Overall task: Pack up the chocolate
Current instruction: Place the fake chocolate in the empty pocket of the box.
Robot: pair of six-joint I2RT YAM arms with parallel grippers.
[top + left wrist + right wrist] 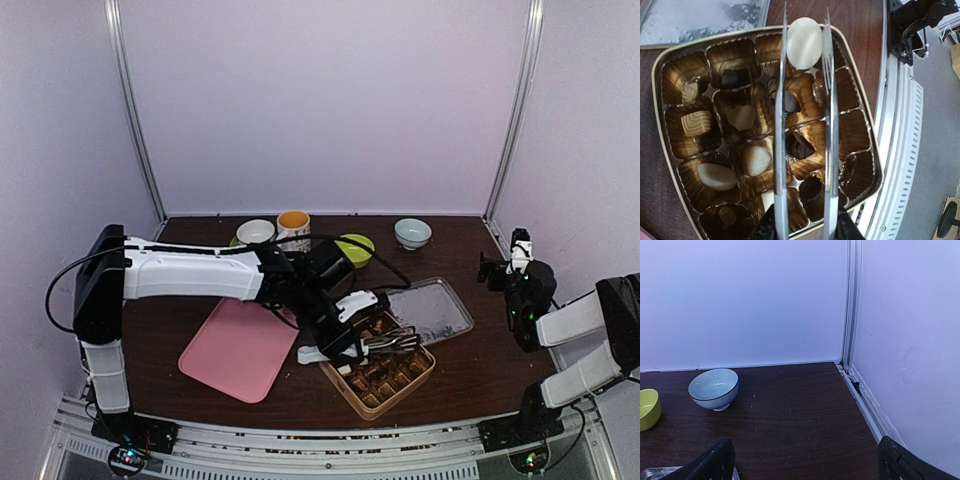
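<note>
My left gripper (805, 232) is shut on a pair of metal tongs (781, 125), whose two arms reach out over the gold box (670, 55). A cream-white oval chocolate (804, 42) is pinched between the tong tips, above the box's far edge. Several paper cups in the box hold chocolate: a white oval (716, 176), a striped tan piece (696, 122), a dark piece (799, 145). From above, the left gripper (340, 345) hovers over the box (425, 372). My right gripper (510, 265) stands open at the right, holding nothing; its fingers (715, 462) frame bare table.
A metal tray (445, 310) lies just behind the box and a pink board (235, 350) to its left. A white cup (255, 232), an orange-lined mug (293, 225), a green bowl (357, 248) and a blue bowl (714, 388) stand along the back.
</note>
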